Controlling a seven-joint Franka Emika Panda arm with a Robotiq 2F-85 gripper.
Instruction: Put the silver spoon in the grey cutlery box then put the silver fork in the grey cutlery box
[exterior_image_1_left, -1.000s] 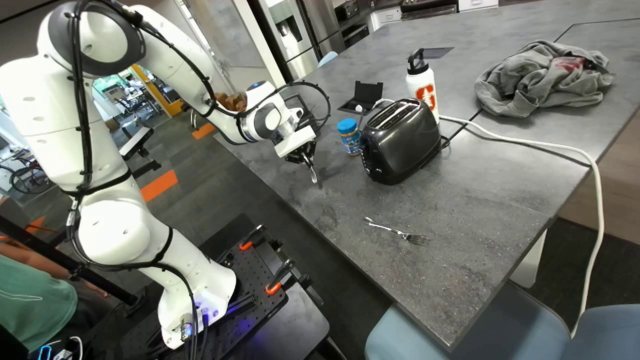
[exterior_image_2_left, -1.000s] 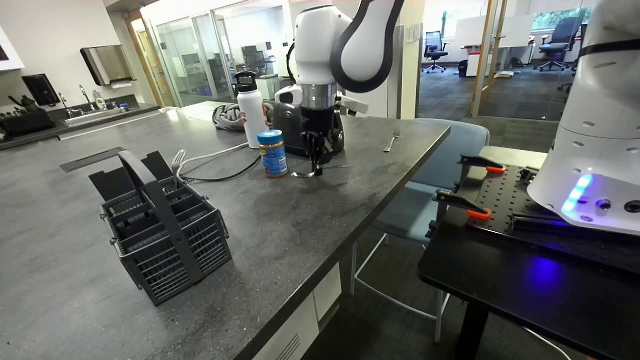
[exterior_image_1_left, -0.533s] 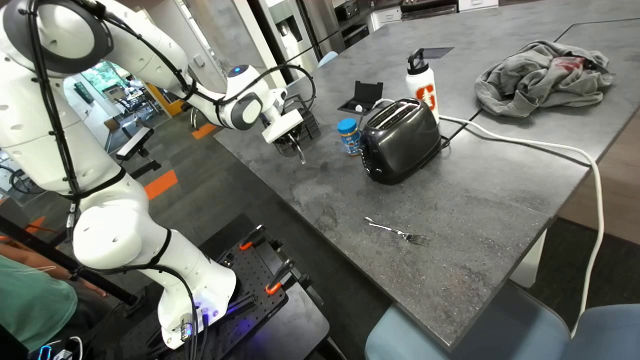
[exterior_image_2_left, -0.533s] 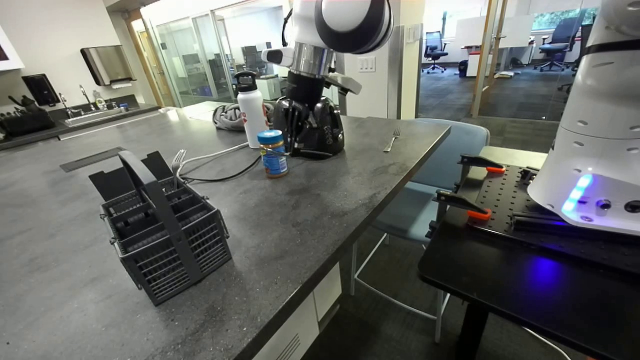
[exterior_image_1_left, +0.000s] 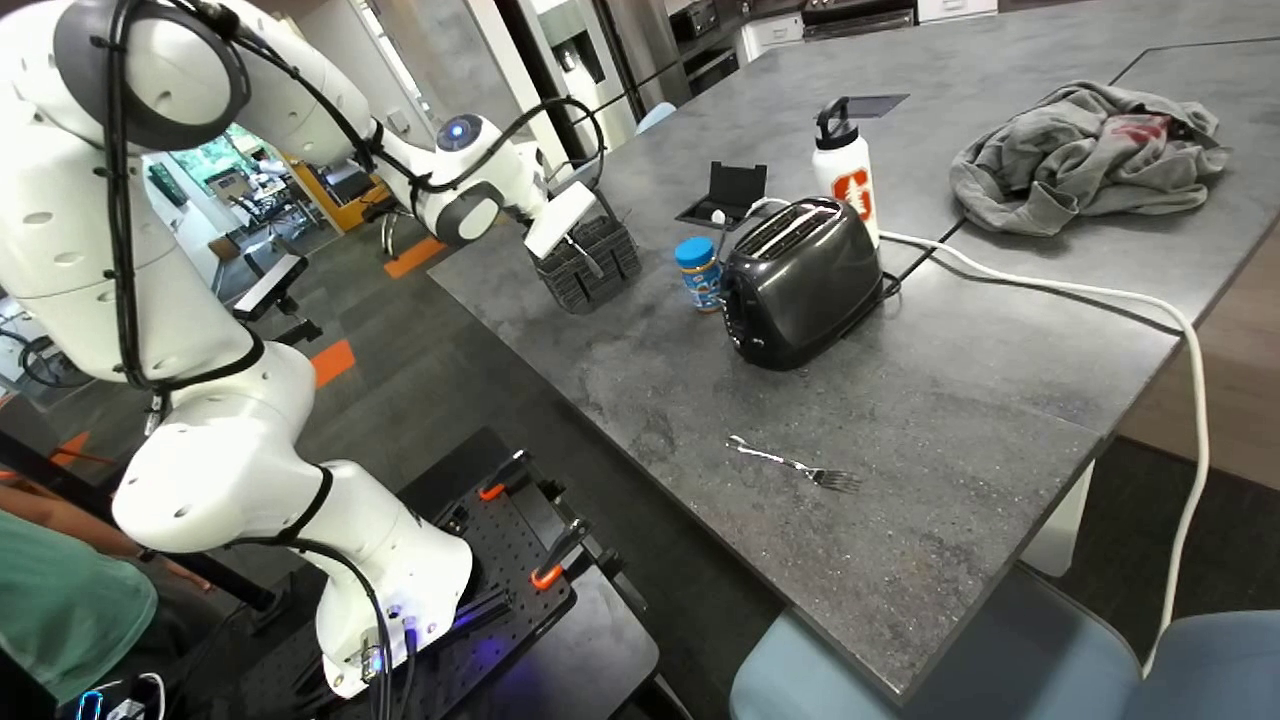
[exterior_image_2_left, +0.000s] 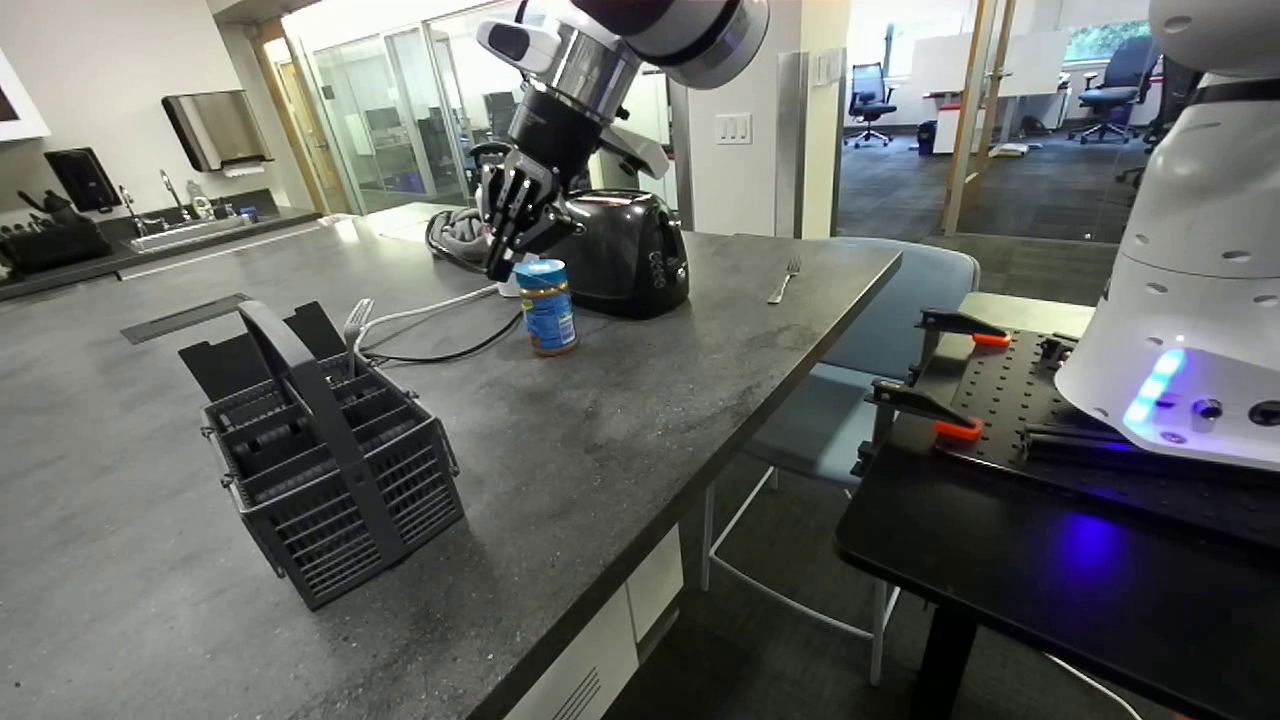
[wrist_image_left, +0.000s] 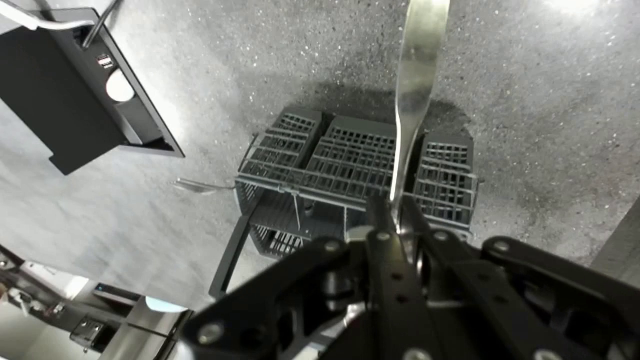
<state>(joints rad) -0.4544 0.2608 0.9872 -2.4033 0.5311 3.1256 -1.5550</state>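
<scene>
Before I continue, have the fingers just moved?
Yes: in an exterior view, the fingers went from right of the blue-lidded jar to its upper left.

Counter (exterior_image_1_left: 950, 520) speckled in grey, silver spoon (wrist_image_left: 419, 70), silver fork (exterior_image_1_left: 798, 464), cutlery box (exterior_image_2_left: 325, 530) coloured dark grey and patterned with open gridwork, black gripper (wrist_image_left: 394, 202); toaster (exterior_image_1_left: 805, 300) finished in glossy black, jar (exterior_image_1_left: 700, 278) lidded and wrapped in blue, white bottle (exterior_image_1_left: 846, 170) marked in red, grey cloth (exterior_image_1_left: 1070, 165) blotched with red

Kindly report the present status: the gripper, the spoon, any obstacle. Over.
Gripper shut on silver spoon. Spoon not yet in grey cutlery box. Silver fork flat on counter. Possible obstacles: box's raised handle, another fork sticking out.
</scene>
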